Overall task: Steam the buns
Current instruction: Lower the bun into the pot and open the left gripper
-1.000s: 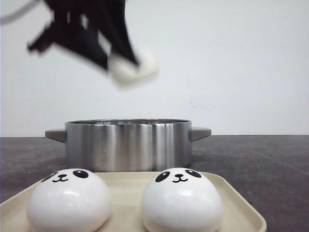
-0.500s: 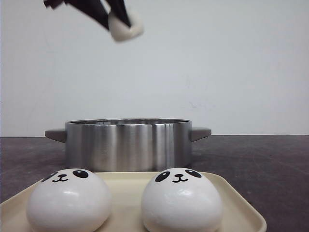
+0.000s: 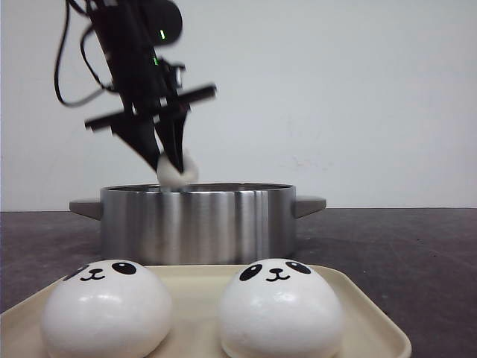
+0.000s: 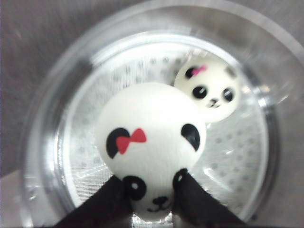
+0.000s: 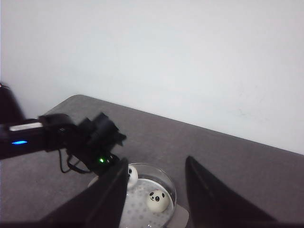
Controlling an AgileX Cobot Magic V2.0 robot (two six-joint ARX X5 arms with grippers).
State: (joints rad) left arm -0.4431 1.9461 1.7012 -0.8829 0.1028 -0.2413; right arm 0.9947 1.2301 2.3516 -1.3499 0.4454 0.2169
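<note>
My left gripper (image 3: pixel 173 160) is shut on a white panda bun (image 3: pixel 177 171) with a red bow (image 4: pixel 149 137), hanging just over the rim of the steel pot (image 3: pixel 197 224). In the left wrist view its black fingers (image 4: pixel 107 206) clamp the bun's face end above the perforated steamer floor. A second bun (image 4: pixel 211 90) lies inside the pot (image 5: pixel 157 200). Two more buns (image 3: pixel 106 306) (image 3: pixel 279 307) sit on the cream tray (image 3: pixel 369 313) at the front. My right gripper (image 5: pixel 156 166) is open and empty, high above the pot; it does not show in the front view.
The pot has side handles (image 3: pixel 309 205) and stands on a dark table (image 3: pixel 402 253) just behind the tray. A white wall (image 3: pixel 358 97) backs the table. The left arm's cables (image 3: pixel 67 82) hang above the pot's left side.
The left gripper has come down with the bun from the top of the front view to just above the pot's rim. The tray's buns have not moved.
</note>
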